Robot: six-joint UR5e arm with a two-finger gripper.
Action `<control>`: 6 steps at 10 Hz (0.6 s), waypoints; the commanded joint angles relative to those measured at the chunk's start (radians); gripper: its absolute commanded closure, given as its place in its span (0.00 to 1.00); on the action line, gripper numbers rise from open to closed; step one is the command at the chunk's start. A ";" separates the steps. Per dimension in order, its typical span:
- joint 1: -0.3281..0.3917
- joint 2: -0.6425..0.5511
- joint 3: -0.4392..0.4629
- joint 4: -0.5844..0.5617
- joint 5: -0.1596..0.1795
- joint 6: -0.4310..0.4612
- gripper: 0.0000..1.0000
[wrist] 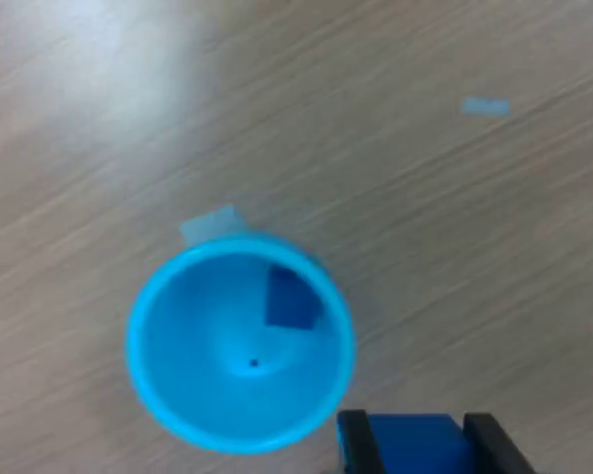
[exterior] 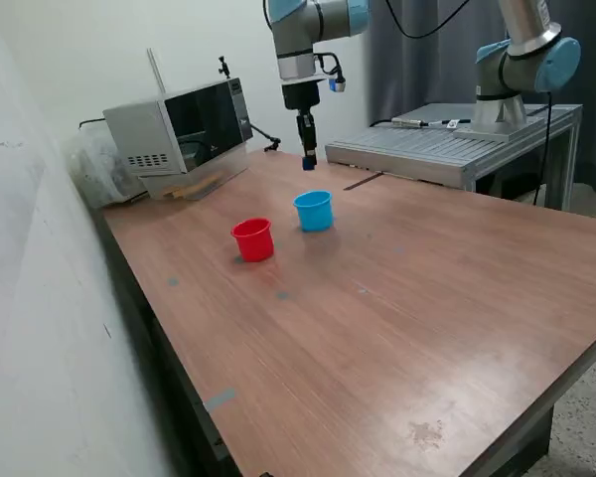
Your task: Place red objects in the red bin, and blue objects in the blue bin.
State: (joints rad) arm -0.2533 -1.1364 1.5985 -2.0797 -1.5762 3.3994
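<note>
My gripper (exterior: 308, 157) hangs above the table, a little behind and above the blue bin (exterior: 314, 211), and is shut on a dark blue cube (exterior: 308, 163). In the wrist view the held blue cube (wrist: 415, 446) sits between the two dark fingers (wrist: 354, 439), beside the rim of the light blue bin (wrist: 148, 380). Another dark blue cube (wrist: 292, 299) lies inside that bin. The red bin (exterior: 252, 239) stands upright just to the exterior view's left of the blue one. No red objects but that bin show in either view; the red bin's inside is hidden.
A grey microwave-like box (exterior: 179, 134) stands at the table's back, on the exterior view's left. A second arm (exterior: 521, 60) sits on a grey metal bench (exterior: 447, 149) at the back right. A wall runs along the left. Small tape patches (exterior: 219, 399) mark the wooden table.
</note>
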 commanded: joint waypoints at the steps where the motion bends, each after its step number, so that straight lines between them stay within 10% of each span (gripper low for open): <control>1: -0.035 0.012 0.015 -0.007 -0.007 -0.012 1.00; 6: -0.055 0.095 0.046 -0.085 -0.050 -0.017 1.00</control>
State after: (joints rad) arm -0.2961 -1.0616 1.6412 -2.1497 -1.6138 3.3829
